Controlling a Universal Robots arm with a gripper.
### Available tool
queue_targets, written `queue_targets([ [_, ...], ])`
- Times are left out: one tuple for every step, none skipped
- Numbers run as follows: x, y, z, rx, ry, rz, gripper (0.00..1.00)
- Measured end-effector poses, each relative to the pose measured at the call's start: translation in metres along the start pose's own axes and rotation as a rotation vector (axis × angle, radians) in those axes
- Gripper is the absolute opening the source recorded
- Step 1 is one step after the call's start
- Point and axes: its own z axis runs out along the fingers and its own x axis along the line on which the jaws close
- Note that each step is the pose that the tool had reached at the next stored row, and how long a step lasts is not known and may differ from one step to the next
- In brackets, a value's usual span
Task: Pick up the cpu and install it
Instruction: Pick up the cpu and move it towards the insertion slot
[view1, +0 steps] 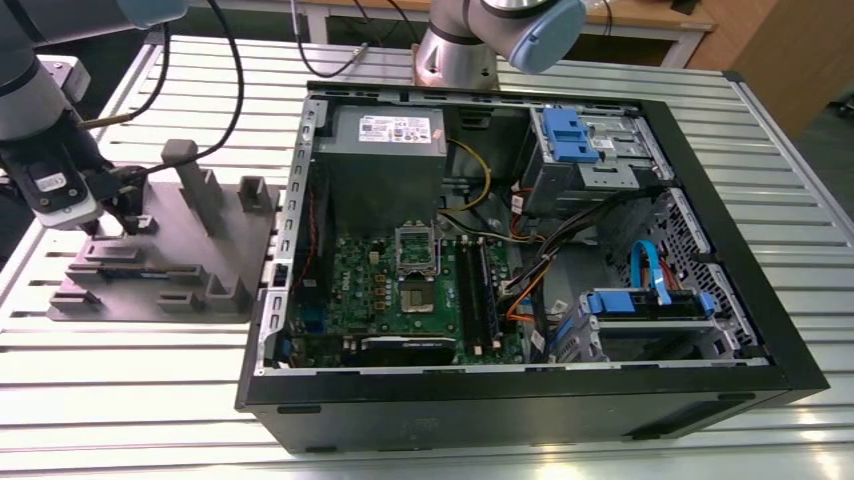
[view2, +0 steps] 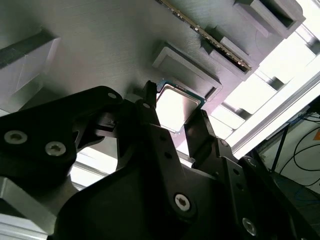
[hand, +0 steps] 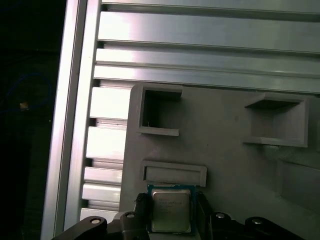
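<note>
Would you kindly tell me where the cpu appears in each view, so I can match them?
Exterior view: too small to tell; the gripper hangs over the grey plate, at the exterior view's left.
Second wrist view: cpu between the gripper's fingers, before the plate.
First wrist view: cpu between the fingers, beside a shallow pocket.
Shared landmark: the grey plate.

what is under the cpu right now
The grey moulded plate lies under the cpu, which the gripper grips at two edges. The chip covers the spot directly beneath it, so contact with the plate cannot be seen.
</note>
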Motion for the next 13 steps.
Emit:
queue_targets([
  [0.0,0.0,-0.0001,0.0001,0.0001,0.0,0.47],
  [0.0,0.0,-0.0001,0.0001,0.0002,0.0,0.47],
  [0.0,0.0,-0.0002,0.0002,0.0003,0.0,0.47],
  [0.0001,0.0,-0.0002,0.0002,0.0003,0.0,0.47],
  [0.0,0.0,-0.0002,0.0001,0.0003,0.0,0.47],
  [0.0,0.0,-0.0002,0.0002,0.0003,0.0,0.47],
  [0.0,0.0,-0.0003,0.0002,0.0003,0.0,0.47],
  [0.0001,0.0,-0.0005,0.0002,0.0004,0.0,0.47],
  [0.0001,0.0,-0.0007,0.0002,0.0004,0.0,0.47],
  [0.0001,0.0,-0.0009,0.0002,0.0004,0.0,0.47],
  [0.0001,0.0001,-0.0013,0.0002,0.0004,0.0,0.47],
  [0.0001,0.0001,-0.0015,0.0002,0.0003,0.0,0.47],
  [0.0001,0.0001,-0.0017,0.0002,0.0003,0.0,0.47],
])
